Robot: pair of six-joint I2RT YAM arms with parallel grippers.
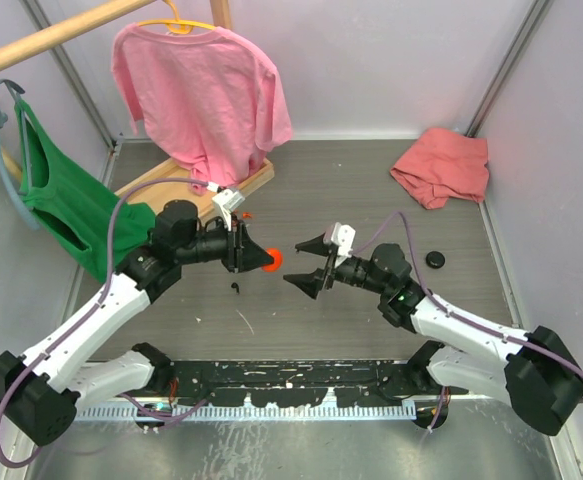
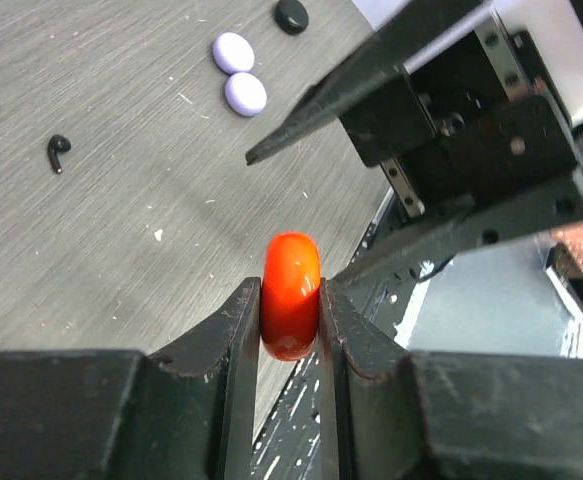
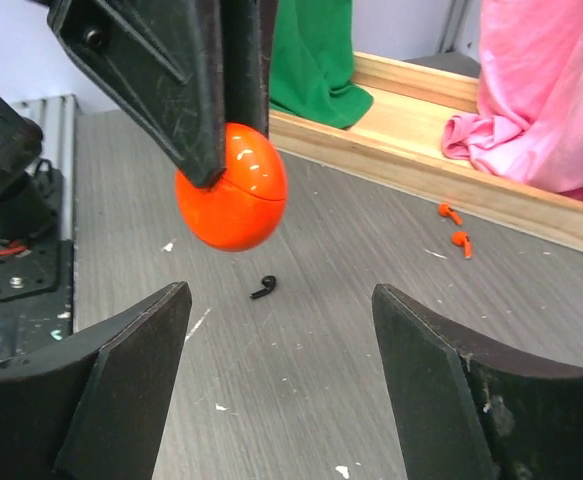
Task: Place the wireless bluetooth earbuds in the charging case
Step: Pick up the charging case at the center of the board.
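Note:
The orange-red charging case hangs above the table's middle, closed, pinched edge-on between my left gripper's shut jaws. The left wrist view shows the case between both pads. My right gripper faces it from the right, open and holding nothing, its tips just short of the case. A black earbud lies on the table below; it is also in the top view. Two orange-red earbuds lie near the wooden base. Two lilac oval pieces lie farther off.
A black round case lies to the right. A wooden rack base with a pink shirt and a green garment stands at back left. A crumpled pink cloth lies at back right.

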